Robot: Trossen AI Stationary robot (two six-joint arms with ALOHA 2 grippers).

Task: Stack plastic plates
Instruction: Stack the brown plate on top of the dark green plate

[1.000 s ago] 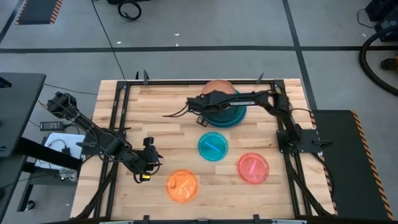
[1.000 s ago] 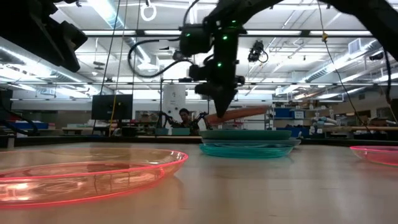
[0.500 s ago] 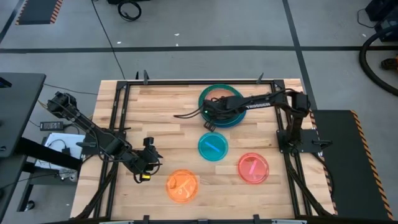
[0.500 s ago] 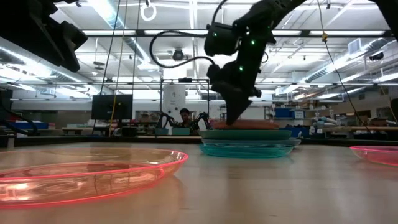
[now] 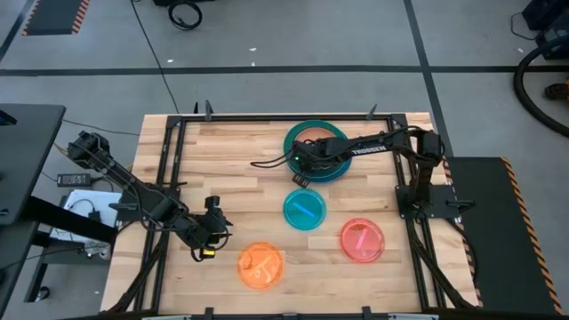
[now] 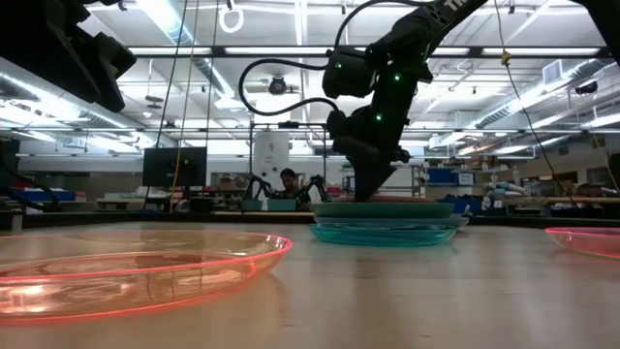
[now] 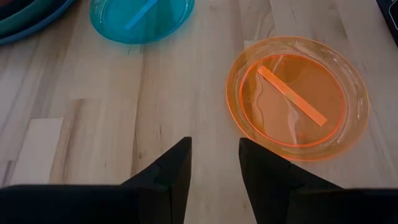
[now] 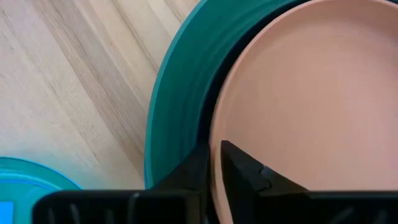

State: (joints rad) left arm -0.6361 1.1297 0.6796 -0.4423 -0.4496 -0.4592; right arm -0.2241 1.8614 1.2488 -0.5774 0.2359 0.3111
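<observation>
Peach-tan plate lies flat atop the teal stack; right gripper fingers straddle its rim, loosening.

Bare bench lies open between left hand and right hand. Orange plate sits just beside left hand; cyan plate near right hand; pink plate farther off.

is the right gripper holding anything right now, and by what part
The right gripper has its fingers astride the rim of the peach-tan plate, which lies on the stack. Whether it actually grips cannot be told. The left gripper is open and empty.
</observation>
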